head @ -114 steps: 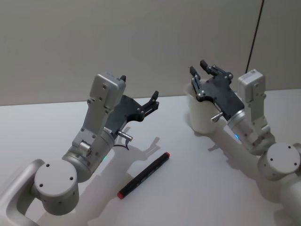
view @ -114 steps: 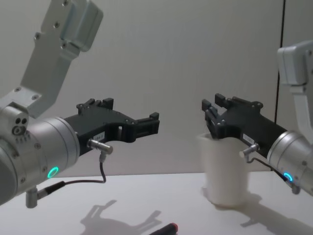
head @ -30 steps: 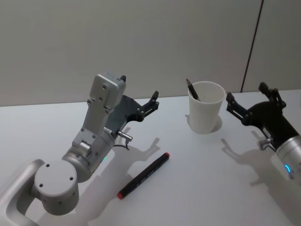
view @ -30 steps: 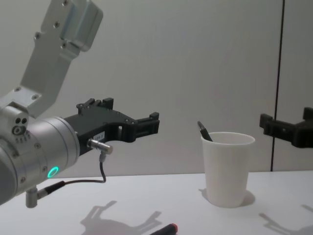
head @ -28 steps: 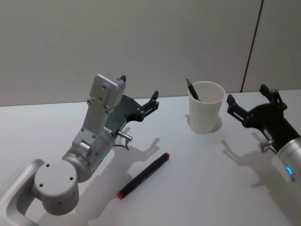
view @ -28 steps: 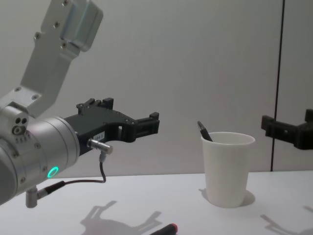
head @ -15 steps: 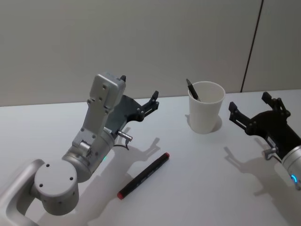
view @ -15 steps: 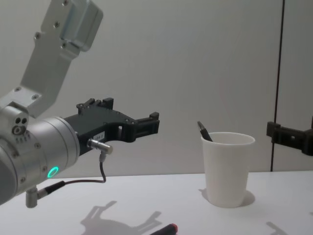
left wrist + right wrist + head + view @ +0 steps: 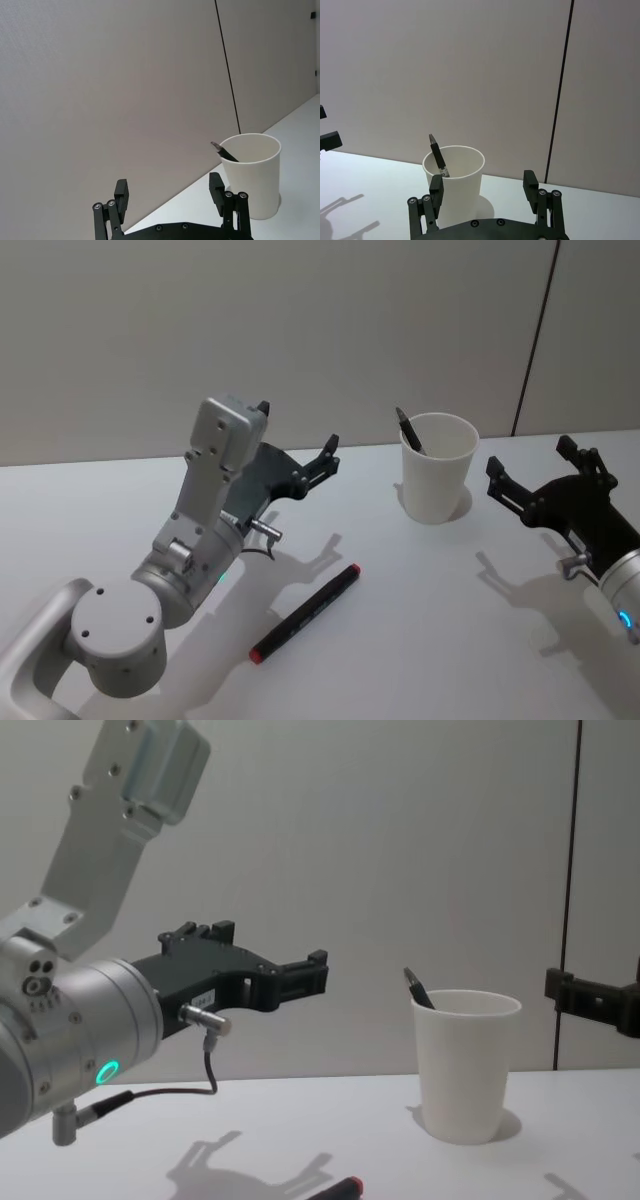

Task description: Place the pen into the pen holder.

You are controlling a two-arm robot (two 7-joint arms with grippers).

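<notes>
The pen holder (image 9: 437,480), a plain white paper cup, stands upright at the back right of the white table. A dark pen (image 9: 408,430) leans inside it, tip above the rim; both also show in the chest view, pen holder (image 9: 466,1065) and pen (image 9: 417,989). My right gripper (image 9: 530,458) hovers open and empty just right of the cup, apart from it. From its wrist, the cup (image 9: 454,187) lies beyond the right gripper (image 9: 483,185). My left gripper (image 9: 295,430) stays open and raised at centre left, also seen as left gripper (image 9: 169,190).
A black marker with red ends (image 9: 305,612) lies diagonally on the table (image 9: 420,640) in front of the left arm; its end marker (image 9: 335,1190) shows low in the chest view. A grey wall with a dark vertical seam (image 9: 535,340) stands behind.
The right gripper, which was over the cup earlier, has drawn back to the right and nearer, leaving the dark pen in the cup. The left arm and the marker have not moved.
</notes>
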